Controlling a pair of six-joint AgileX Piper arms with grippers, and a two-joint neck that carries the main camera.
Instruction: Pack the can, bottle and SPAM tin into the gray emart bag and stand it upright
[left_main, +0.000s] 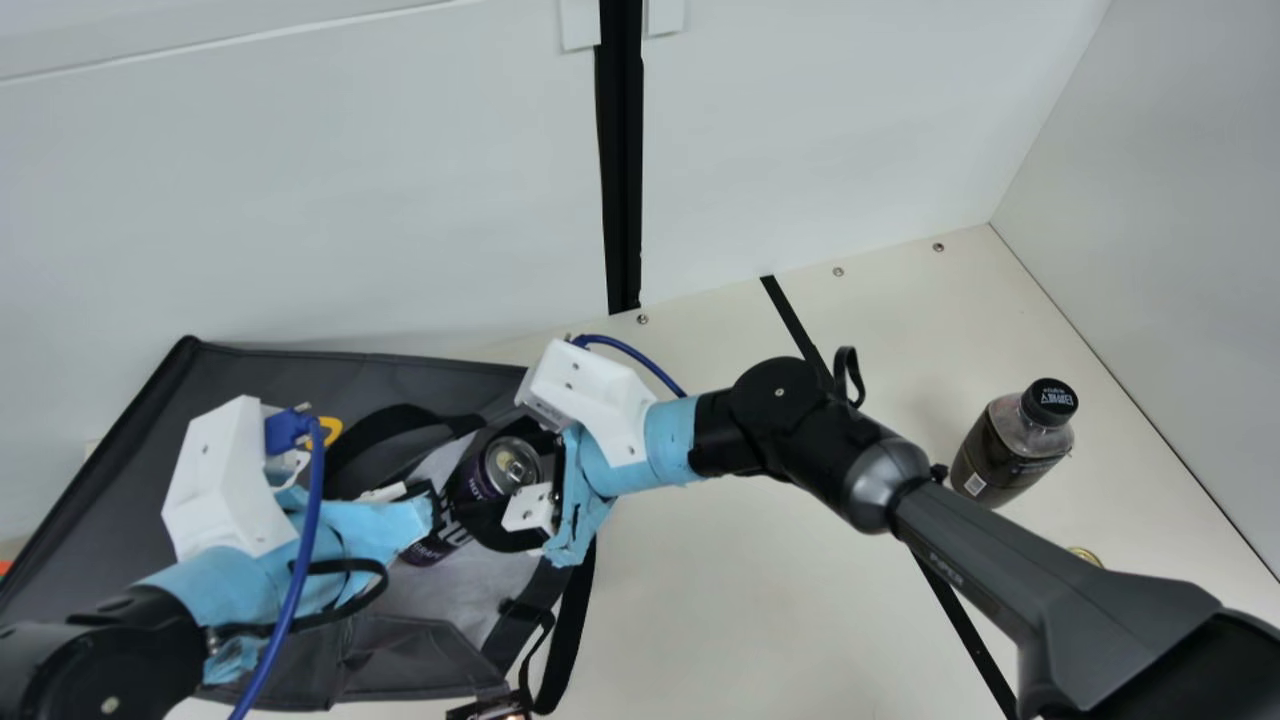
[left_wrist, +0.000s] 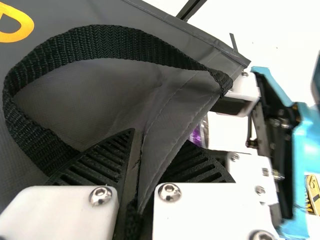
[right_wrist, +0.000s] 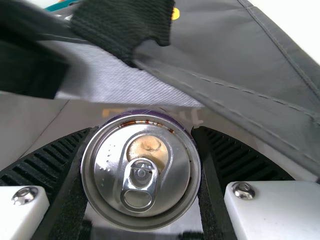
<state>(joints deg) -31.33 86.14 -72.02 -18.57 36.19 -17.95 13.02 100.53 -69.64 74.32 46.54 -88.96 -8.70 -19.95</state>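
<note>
Gray emart bag: it (left_main: 270, 385) lies slumped on the left part of the worktop (left_main: 680, 600), its pale lining (left_main: 455, 595) showing at the mouth and a black strap (left_wrist: 110, 42) looping over the gray fabric.
Left gripper: its (left_wrist: 160, 150) jaws are clamped on a fold of the bag's edge, which presumably helps keep the mouth spread.
Right gripper: its (right_wrist: 145, 131) jaws are closed around the can, one on each side just below the rim.
Can: it (left_main: 508, 464) is tilted within the bag's opening, lid outward, against the lining; whether its base rests on the bag's inside, I cannot tell.
Bottle: it (left_main: 1010, 455) stands capped on the right part of the worktop, well apart from the bag.
SPAM tin: a gold rim (left_main: 1085, 555) peeks out behind the right arm near the bottle; this is probably the tin, but too little shows to be sure.
Done so far: at most the can's packing, and that looks nearly finished, with the release to come.
Left to do: let go of the can, bring over the bottle and then the tin, and raise the bag upright.
Watch for: the soft mouth could sag shut if the left jaws lose the edge.
</note>
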